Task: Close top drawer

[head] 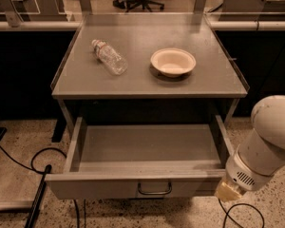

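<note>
The top drawer (147, 148) is a wide, shallow grey metal drawer. It stands pulled far out from under the grey table top (147, 80), and its inside is bare. Its flat front (99, 188) faces me, with a small curved wire handle (154, 190) at the centre. My white arm (268, 144) comes in from the right edge. My gripper (227, 192) is the tan end of the arm, low at the drawer front's right corner, level with the front. I cannot tell whether it touches the drawer.
A clear plastic bottle (109, 57) lies on its side on the table top, and a cream bowl (173, 61) stands to its right. Black cables (35, 163) lie on the speckled floor at left and below the arm. Office chairs stand beyond the table.
</note>
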Action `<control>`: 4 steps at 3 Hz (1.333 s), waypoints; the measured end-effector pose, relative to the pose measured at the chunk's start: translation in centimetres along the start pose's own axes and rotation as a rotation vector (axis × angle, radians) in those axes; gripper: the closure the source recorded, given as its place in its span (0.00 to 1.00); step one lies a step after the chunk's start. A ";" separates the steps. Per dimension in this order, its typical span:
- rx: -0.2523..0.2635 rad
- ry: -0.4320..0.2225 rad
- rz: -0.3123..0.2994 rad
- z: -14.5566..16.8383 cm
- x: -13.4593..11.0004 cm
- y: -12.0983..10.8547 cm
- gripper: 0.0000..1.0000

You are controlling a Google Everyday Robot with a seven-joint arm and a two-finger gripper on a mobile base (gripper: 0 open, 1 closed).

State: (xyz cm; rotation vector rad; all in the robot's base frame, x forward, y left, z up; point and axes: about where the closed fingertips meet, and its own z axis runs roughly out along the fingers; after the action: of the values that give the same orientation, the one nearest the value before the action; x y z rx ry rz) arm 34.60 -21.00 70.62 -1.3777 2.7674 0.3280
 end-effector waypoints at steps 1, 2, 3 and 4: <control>0.043 -0.020 0.034 0.6 -0.8 -1.6 1.00; 0.076 -0.025 0.048 1.1 -1.9 -2.8 1.00; 0.087 -0.014 0.052 1.9 -2.9 -3.8 1.00; 0.087 -0.014 0.052 1.9 -2.9 -3.8 1.00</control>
State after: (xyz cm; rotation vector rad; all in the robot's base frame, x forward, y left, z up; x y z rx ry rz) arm 39.24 -20.56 68.46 -1.2809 2.7744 0.2150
